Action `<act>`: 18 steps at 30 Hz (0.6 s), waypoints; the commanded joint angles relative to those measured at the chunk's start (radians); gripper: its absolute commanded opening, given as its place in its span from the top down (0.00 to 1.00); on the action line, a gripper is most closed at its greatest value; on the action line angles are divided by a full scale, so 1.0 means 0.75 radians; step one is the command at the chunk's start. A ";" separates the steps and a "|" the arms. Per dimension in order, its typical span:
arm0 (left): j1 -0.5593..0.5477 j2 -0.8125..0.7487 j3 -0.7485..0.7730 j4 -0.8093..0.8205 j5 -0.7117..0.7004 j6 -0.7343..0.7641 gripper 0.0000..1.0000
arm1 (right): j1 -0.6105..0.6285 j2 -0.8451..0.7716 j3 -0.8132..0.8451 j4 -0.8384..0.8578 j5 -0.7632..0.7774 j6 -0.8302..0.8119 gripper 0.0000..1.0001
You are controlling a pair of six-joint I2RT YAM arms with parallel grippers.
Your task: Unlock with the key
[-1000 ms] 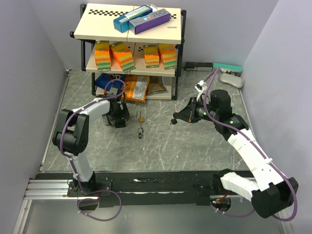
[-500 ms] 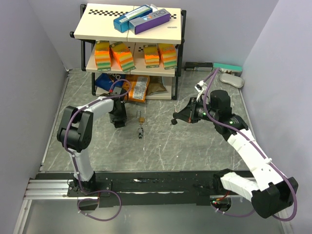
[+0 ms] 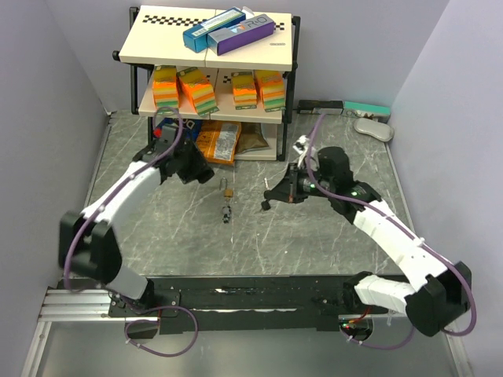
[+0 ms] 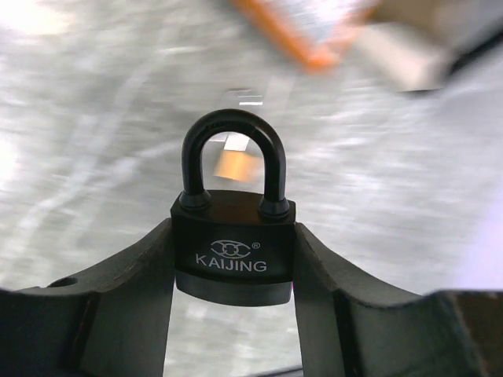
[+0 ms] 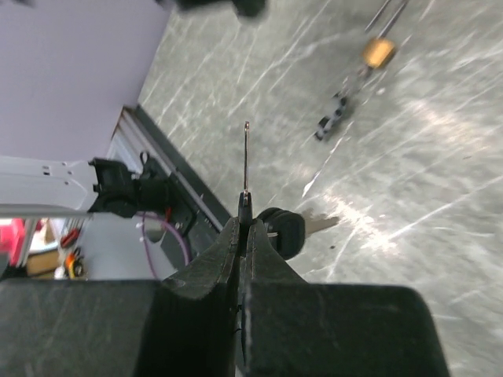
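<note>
My left gripper [image 3: 198, 170] [image 4: 233, 263] is shut on a black padlock [image 4: 233, 236] marked KAIJING. It grips the body from both sides, with the shackle closed and pointing away from the wrist. My right gripper [image 3: 277, 193] [image 5: 247, 224] is shut on the black head of a key [image 5: 246, 161]. The thin blade sticks out past the fingertips, and two more keys [image 5: 287, 232] of the same ring hang beside it. The grippers are apart, left and right of the table's middle, both above the surface.
A brass padlock [image 3: 227, 191] [image 5: 379, 52] and a small bunch of keys [image 3: 226, 213] [image 5: 333, 119] lie on the table between the grippers. A shelf [image 3: 211, 47] with boxes and sponges stands at the back, with snack bags [image 3: 220, 141] under it.
My left arm has swung up and back from the table with the black padlock, turning its gripper to the right. My right arm has moved left toward the middle with the key.
</note>
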 commanded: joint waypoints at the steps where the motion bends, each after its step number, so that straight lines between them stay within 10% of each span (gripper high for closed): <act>1: -0.046 -0.211 -0.025 0.153 0.095 -0.331 0.99 | 0.110 0.093 0.083 0.075 0.005 0.043 1.00; 18: -0.345 -0.334 -0.045 0.136 -0.034 -0.487 0.99 | 0.279 0.338 0.263 0.014 -0.110 0.102 1.00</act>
